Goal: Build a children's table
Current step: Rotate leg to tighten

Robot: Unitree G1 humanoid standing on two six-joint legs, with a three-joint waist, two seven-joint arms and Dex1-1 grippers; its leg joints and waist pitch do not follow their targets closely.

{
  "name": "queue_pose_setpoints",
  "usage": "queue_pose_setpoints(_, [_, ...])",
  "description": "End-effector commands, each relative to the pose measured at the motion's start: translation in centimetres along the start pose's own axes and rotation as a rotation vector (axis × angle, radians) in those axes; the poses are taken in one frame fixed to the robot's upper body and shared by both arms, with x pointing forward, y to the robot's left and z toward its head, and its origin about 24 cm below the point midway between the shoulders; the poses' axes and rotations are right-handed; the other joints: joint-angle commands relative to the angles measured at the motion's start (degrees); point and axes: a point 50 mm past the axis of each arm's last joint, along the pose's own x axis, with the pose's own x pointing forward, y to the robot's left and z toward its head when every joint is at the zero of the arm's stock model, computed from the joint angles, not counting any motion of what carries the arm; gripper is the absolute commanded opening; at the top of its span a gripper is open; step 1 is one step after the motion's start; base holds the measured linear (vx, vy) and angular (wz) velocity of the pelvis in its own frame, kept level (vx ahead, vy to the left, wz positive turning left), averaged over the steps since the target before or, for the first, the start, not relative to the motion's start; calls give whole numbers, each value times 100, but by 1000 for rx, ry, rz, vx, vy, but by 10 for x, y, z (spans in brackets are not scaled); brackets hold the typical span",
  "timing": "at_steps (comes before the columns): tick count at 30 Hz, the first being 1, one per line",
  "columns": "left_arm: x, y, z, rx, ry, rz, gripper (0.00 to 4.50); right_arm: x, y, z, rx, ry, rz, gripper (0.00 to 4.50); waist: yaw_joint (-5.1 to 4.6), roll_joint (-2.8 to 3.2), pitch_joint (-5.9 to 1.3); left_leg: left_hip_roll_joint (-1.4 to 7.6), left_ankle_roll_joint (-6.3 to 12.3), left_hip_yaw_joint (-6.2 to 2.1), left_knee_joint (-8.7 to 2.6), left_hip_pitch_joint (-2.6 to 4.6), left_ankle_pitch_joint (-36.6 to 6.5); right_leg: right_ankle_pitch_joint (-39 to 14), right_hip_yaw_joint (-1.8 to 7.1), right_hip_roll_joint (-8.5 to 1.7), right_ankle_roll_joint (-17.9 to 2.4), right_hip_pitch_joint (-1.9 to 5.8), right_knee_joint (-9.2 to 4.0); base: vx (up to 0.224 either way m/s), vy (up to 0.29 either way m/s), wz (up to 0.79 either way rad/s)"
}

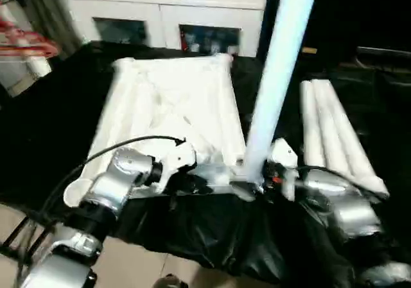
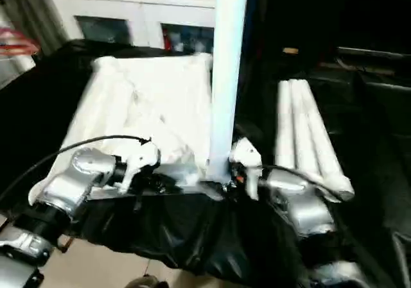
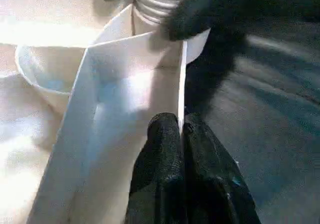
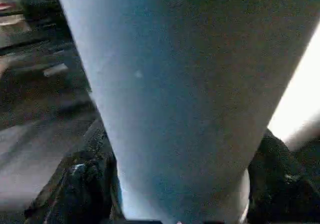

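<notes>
nearest the camera, two silver forearms reach forward over black sheeting (image 1: 212, 230) that drapes the work surface. left gripper (image 3: 181, 134): the two black fingers are pressed together on the thin near rim wall of the white table top (image 1: 173, 102), pinching that wall just beside the near right corner socket (image 3: 192, 39). the top lies ribbed side up on the sheeting. right gripper (image 1: 260, 180): its fingers (image 4: 82, 184) sit on either side of the base of one upright leg (image 1: 276, 76) and clamp it; the wrist view shows the white tube between the two dark pads. the leg stands nearly vertical with a slight tilt, its ridged lower end sitting in the near right corner socket; how far it is seated cannot be told. to the right of the top, apart from it, three more white tapered legs (image 1: 334, 134) lie side by side on the sheeting, touching one another. beyond the top stands a white cabinet (image 1: 173, 12) with glass doors. at far left, a red object (image 1: 22, 41), too blurred to identify.
</notes>
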Motion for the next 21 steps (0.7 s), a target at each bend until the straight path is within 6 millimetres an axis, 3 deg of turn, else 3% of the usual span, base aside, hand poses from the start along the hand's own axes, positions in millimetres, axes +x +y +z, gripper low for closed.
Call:
queue_pose_setpoints(1, [20,2,33,32,-122,93,0,30,14,-6,16,34,-74,274,-18,-85,-349,322,105,-160,-460,60,-1204,-1467,252,-506,-1125,293,-447,0,0,0])
queue_pose_setpoints(3, [26,2,37,12,-133,142,0,38,13,-6,61,31,-150,274,-61,-76,-343,318,68,-141,-452,108,-1327,-1591,277,-501,-1114,259,-482,0,0,0])
queue_pose_setpoints(9, [44,-2,51,-56,-178,259,0,61,14,-2,125,29,-313,274,-71,-56,-373,314,215,-129,-428,80,-959,-978,283,-476,-1171,270,-424,0,0,0])
queue_pose_setpoints(12, [49,-6,55,-62,-187,273,0,67,16,0,125,11,-319,343,-66,-52,-389,310,286,-123,-412,74,-887,-814,276,-475,-1189,287,-415,0,0,0])
queue_pose_setpoints(14, [50,-9,56,-60,-191,253,0,68,18,1,129,2,-300,350,-51,-51,-395,307,363,-122,-401,65,-810,-669,275,-473,-1201,288,-404,0,0,0])
queue_pose_setpoints(15, [50,-10,56,-56,-191,243,0,67,18,1,125,1,-298,381,-36,-52,-395,310,420,-121,-398,68,-761,-557,274,-466,-1207,285,-395,0,0,0])
queue_pose_setpoints(21, [39,-14,50,-24,-189,139,0,53,11,5,45,-50,-197,392,-38,-47,-388,314,438,-119,-402,59,-927,-695,272,-475,-1191,298,-409,0,0,0])
